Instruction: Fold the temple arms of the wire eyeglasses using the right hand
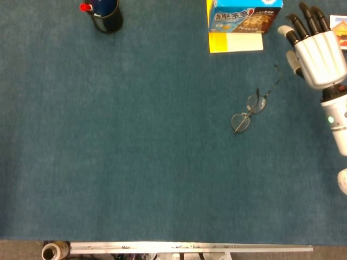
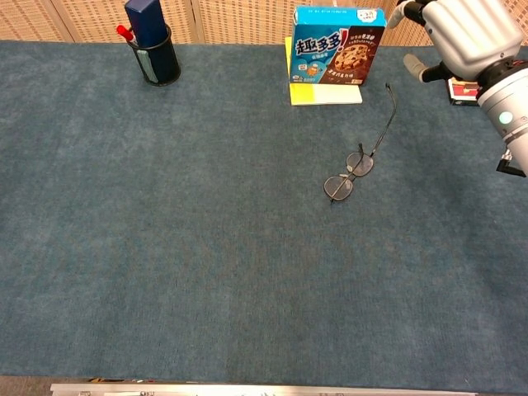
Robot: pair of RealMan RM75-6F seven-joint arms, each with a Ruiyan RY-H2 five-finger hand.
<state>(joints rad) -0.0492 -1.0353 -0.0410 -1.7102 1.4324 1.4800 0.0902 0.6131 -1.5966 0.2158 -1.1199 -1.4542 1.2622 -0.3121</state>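
Note:
The wire eyeglasses (image 1: 249, 112) (image 2: 349, 175) lie on the blue cloth right of centre, lenses flat. One temple arm (image 1: 272, 86) (image 2: 384, 118) stretches out toward the far right; the other looks folded against the frame. My right hand (image 1: 316, 46) (image 2: 464, 35) hovers to the right of the glasses, beyond that arm's tip, fingers extended and apart, holding nothing. It is clear of the glasses. My left hand appears in neither view.
A blue cookie box (image 1: 244, 16) (image 2: 334, 45) stands on a yellow pad (image 1: 236, 42) behind the glasses. A black pen holder (image 1: 105, 13) (image 2: 153, 45) stands far left. A small red card box (image 1: 339, 25) sits at the far right edge, behind my hand.

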